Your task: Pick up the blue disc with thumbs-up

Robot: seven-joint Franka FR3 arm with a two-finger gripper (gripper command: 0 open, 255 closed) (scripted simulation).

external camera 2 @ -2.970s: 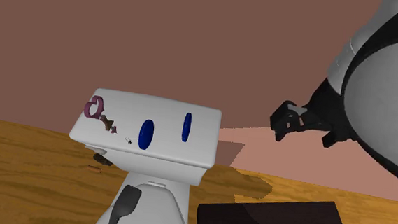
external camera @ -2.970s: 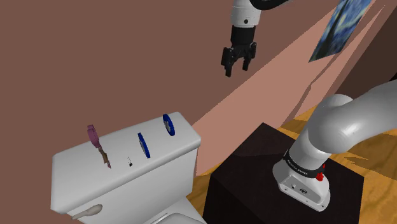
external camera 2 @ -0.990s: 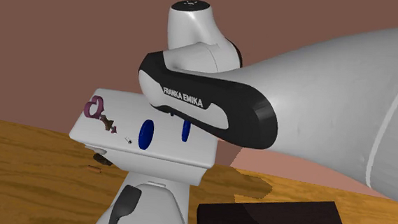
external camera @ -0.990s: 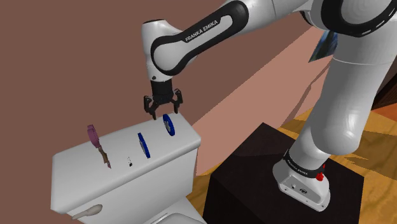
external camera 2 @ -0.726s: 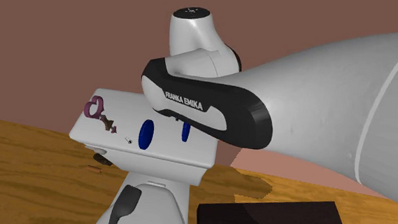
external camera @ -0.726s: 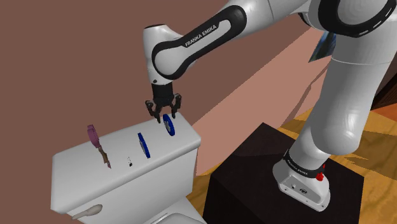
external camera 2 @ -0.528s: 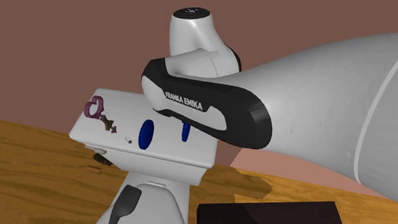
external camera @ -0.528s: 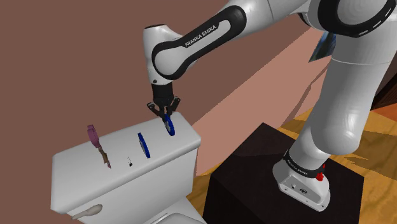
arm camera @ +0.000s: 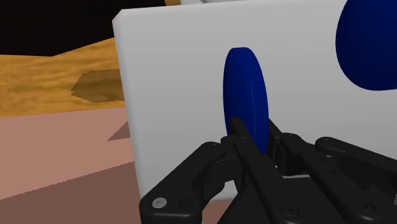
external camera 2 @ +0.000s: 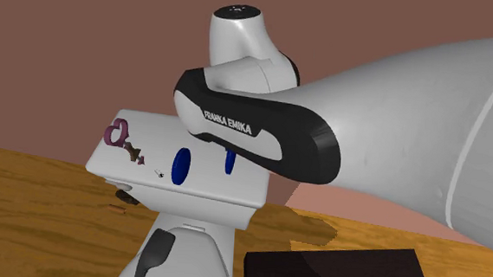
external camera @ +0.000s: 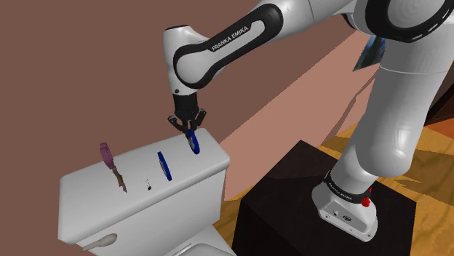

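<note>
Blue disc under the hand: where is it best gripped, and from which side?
Pinch the blue disc across its two flat faces at the top rim, coming straight down: it stands on edge on the white toilet tank. The hand clasps it so.

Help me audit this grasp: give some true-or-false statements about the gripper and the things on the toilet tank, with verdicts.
The gripper is shut on a blue disc. True.
That disc lies flat on the toilet tank lid. False: it stands on edge.
A second blue disc stands on the same lid. True.
The purple object sits between the two discs. False: it is past the second blue disc, toward the lid's other end.
</note>
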